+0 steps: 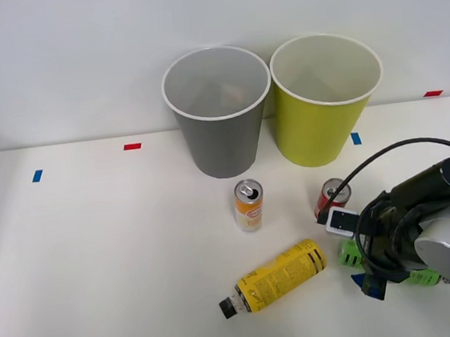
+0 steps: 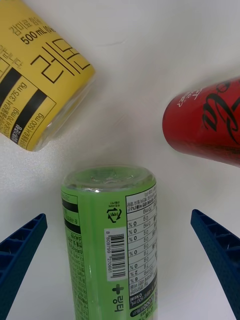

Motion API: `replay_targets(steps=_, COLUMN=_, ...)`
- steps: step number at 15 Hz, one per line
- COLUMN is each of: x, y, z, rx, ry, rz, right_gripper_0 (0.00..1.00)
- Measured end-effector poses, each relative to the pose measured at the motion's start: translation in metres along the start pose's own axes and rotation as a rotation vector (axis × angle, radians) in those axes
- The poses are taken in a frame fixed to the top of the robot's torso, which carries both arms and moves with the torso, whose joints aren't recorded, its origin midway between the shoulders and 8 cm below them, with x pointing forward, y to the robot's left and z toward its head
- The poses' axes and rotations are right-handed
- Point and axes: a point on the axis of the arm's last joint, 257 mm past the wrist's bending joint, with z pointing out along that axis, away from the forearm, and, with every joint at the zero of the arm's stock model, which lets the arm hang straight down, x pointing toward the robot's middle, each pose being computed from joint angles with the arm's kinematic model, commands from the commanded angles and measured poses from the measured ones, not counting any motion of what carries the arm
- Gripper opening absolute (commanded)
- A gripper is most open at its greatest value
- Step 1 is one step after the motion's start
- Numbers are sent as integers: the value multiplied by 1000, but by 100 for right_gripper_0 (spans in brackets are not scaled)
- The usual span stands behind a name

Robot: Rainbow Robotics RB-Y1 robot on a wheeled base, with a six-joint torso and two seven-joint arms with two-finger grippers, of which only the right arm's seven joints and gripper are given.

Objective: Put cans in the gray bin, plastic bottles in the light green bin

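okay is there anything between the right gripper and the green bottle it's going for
No. In the wrist view the right gripper is open, one blue finger on each side of the green bottle, which lies on the table with nothing between them. The yellow bottle and the red can sit beyond the bottle's end, clear of the fingers.

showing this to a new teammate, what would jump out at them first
Probably the two tall bins at the back of the table, the gray bin beside the light green bin. Next, the right gripper near the table's right edge, open with its blue fingers either side of the lying green bottle. The yellow bottle lies nearby, with the orange-and-white can and red can standing behind it.
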Motion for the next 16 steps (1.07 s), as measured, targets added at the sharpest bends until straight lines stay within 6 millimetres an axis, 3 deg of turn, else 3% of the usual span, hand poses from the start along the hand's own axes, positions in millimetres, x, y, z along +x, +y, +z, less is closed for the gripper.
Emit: replay_targets(steps=16, x=-2, y=-4, z=15, rx=35, ry=32, rz=13, right_gripper_0=100)
